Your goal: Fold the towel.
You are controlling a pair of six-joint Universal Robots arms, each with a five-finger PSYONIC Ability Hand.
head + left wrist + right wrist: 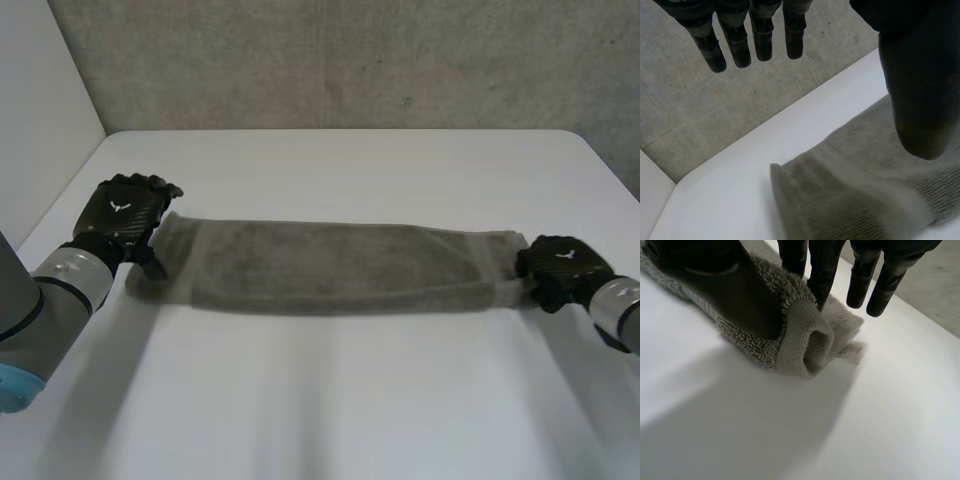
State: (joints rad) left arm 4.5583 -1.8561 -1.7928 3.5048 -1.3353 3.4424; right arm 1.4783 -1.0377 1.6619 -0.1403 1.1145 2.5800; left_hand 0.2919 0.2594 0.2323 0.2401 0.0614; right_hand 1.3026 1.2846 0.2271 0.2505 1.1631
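White table (330, 400), towel (330, 265) stretched between the hands.
Right hand (730, 285) pinches one end under its thumb; left hand (920, 90) is wide open over the other: close it before lifting.

The right robot hand (715, 285) pinches the towel (800, 337) end

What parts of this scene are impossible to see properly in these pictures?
1. Head view: the right end of the towel lies under the right robot hand, so the grip is hidden there.
2. Left wrist view: the thumb of the left robot hand covers part of the towel; whether it touches the cloth cannot be told.
3. Right wrist view: the towel's rolled end hides some fingertips behind it.
4. Head view: the towel's layers lie flat, too thin to count.
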